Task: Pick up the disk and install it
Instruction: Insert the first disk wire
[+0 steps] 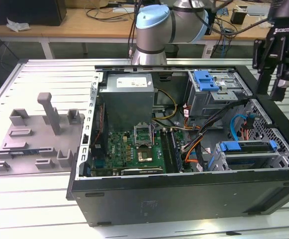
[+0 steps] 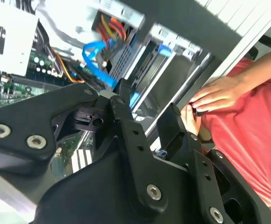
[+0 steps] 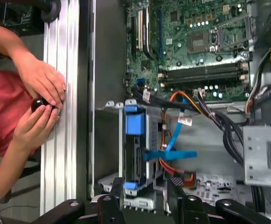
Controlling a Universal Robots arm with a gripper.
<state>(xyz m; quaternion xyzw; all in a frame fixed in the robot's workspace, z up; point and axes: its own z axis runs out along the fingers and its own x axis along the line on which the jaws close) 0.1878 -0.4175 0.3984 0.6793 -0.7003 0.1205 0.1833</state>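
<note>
While the pincer [image 3: 145, 183] hangs above the case [image 1: 184, 194], fingers apart and empty, the disk [image 3: 135, 154] sits edge-up in the bay directly beneath. Risks as I see them: the blue cable [image 3: 177, 154] crosses just beside the carrier, so a finger could snag it. An off-centre descent hits bay metal. A person's hands [image 3: 42, 100] are at the table's edge beside the case, so there's a pinch hazard.

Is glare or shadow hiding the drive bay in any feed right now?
Exterior view: even light, bay readable, gripper a dark shape. First wrist view: bay well lit, table rail bright. Second wrist view: white panel glares, bay dim behind the dark fingers.
</note>
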